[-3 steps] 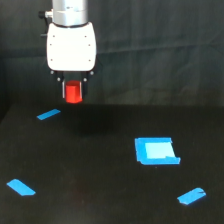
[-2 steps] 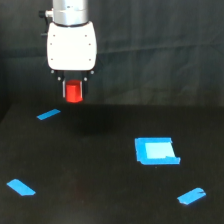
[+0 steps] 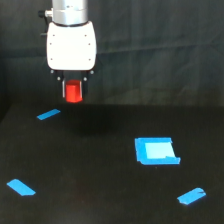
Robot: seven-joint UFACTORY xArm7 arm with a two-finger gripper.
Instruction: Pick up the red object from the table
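— Jaws [image 3: 73, 93] closed on red object [image 3: 74, 92], clear of counter [image 3: 100, 200], above far left corner near blue tape strip [image 3: 48, 115].
— Grip secure?
— Looks centred between fingers; hard to tell depth of hold.
— Advice?
— Keep squeeze steady, rise straight and slow, avoid jerks or tilt.

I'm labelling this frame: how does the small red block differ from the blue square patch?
The small red-orange stubby block is held between the jaws of the white gripper, above the matte black table; the blue square patch lies flat on it. The block is chunky and upright, the patch thin and wider. The block is plain and solid-coloured, the patch blue with a pale centre.
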